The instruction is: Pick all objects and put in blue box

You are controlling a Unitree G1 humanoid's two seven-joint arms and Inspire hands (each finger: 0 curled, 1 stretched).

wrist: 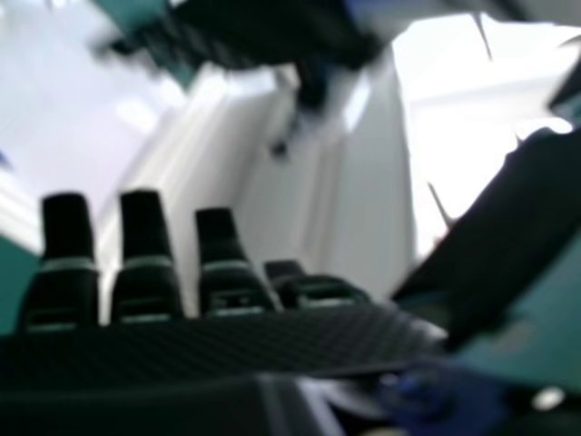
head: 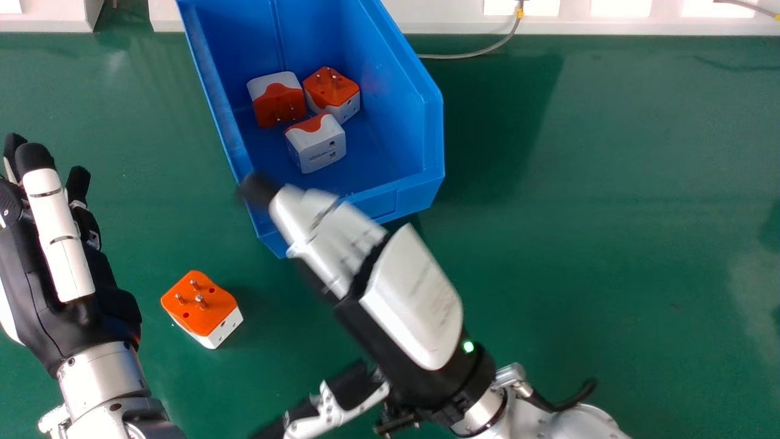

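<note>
Probably going for the last loose plug [head: 201,305], lying on the green table [head: 579,256] between the left hand [head: 58,238] and the blue box [head: 420,140], with its pins pointing up. Already holding three plugs [head: 279,103] inside the box, so seemingly needing just this one more. Carrying nothing in the right hand [head: 414,299], but showing straight fingers spread apart and a thumb well away from them, over the box's near left corner. Pinching nothing with the left hand either, and pointing fairly straight fingers forward at the left of the head view. For a clean grasp, best clearing the box rim first, then coming down beside the plug and lining up thumb and fingers with opposite white sides, below the pins. Closing evenly rather than from one side, to avoid skidding a smooth block towards the left hand. Lifting straight up before crossing the rim, then lowering into the bare floor near the front of the box and letting go gently, without knocking the others.
</note>
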